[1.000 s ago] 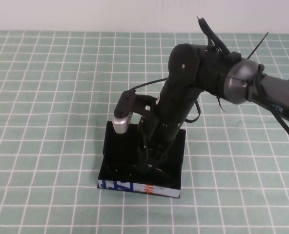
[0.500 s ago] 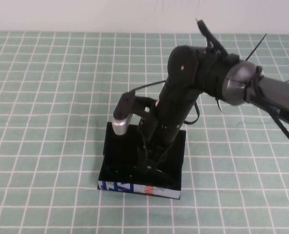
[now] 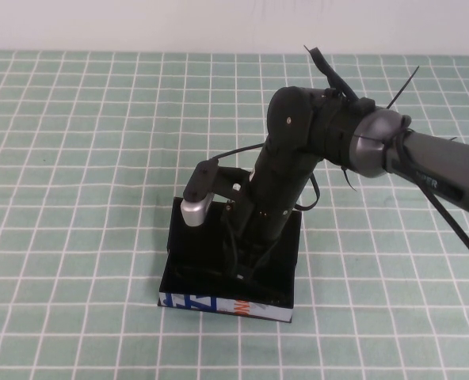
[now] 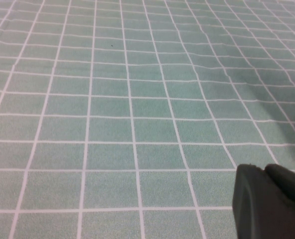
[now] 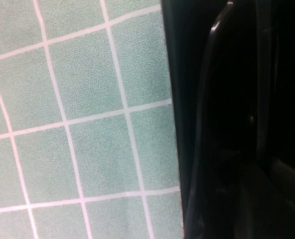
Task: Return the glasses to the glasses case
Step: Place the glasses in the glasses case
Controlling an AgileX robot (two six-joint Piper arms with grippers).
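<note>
Right gripper [image 3: 246, 273] down inside glasses case [image 3: 188, 301], closing on glasses [image 5: 207, 124]; jaws almost shut. Left gripper [image 4: 269, 199] parked aside, jaws shut.

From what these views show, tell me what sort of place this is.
Probably a robot test bench. A green grid mat meets a plain white wall; the right gripper reaches into the glasses case, and the left gripper hangs over bare mat.
</note>
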